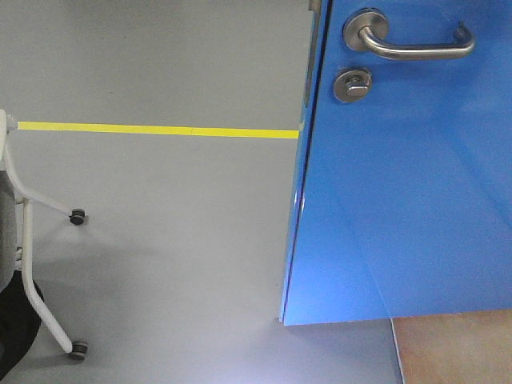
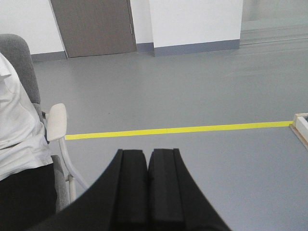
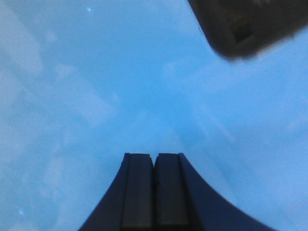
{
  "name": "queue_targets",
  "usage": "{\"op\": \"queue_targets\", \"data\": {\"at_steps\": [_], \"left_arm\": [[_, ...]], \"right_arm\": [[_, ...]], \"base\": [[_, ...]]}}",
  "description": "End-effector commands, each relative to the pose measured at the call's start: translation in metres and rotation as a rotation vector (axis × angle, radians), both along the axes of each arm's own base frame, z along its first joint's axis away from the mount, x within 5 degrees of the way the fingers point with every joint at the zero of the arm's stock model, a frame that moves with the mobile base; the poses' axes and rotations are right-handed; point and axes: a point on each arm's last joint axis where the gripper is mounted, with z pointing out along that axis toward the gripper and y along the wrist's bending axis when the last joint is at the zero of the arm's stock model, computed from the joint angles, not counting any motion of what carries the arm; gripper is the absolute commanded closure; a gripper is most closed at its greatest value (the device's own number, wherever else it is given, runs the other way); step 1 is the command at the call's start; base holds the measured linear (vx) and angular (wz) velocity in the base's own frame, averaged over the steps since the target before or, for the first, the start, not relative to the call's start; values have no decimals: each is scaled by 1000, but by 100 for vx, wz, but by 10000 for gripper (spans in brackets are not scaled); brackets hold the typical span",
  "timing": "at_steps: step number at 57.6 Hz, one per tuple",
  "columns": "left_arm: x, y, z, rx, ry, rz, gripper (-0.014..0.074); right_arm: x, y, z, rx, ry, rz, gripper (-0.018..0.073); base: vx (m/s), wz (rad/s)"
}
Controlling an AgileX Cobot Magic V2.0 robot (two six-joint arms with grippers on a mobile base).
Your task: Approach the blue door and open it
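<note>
Black, matte fingers of the right hand (image 3: 154, 192) are pressed together, holding nothing, facing the glossy blue door (image 1: 408, 200). The left hand (image 2: 147, 187) is likewise closed and empty over grey floor (image 2: 192, 96). Door stands ajar at right, its brushed-steel lever handle (image 1: 416, 44) untouched; swinging it wider likely remains.

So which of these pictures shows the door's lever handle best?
The exterior front-facing view: the lever handle shows whole on the blue door. The right wrist view shows blue panel and only a blurry part of the handle; the left wrist view shows floor, no handle.
</note>
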Motion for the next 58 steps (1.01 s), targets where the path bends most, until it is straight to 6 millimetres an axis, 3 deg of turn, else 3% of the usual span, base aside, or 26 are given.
{"op": "queue_targets", "data": {"at_steps": [1, 10, 24, 31, 49, 50, 51, 58], "left_arm": [[1, -1, 7, -10, -88, -6, 526], [1, -1, 7, -10, -88, -6, 526], [1, -1, 7, -10, -88, -6, 526], [1, -1, 7, -10, -88, -6, 526], [1, -1, 7, -10, -88, -6, 526], [1, -1, 7, -10, -88, -6, 526], [1, -1, 7, -10, -88, -6, 526], [1, -1, 7, -10, -88, -6, 526]], "right_arm": [[-27, 2, 16, -15, -110, -29, 557], [-63, 4, -13, -109, -44, -47, 557], [-123, -3, -76, -569, 33, -114, 557], [-149, 2, -112, -582, -3, -112, 557], [-210, 15, -199, -566, -364, -171, 557], [-213, 16, -205, -561, -367, -171, 557], [-232, 18, -253, -494, -314, -168, 557], [-240, 19, -254, -511, -335, -171, 557]], "base": [[0, 0], [0, 0], [0, 0], [0, 0], [0, 0], [0, 0], [0, 0], [0, 0]]}}
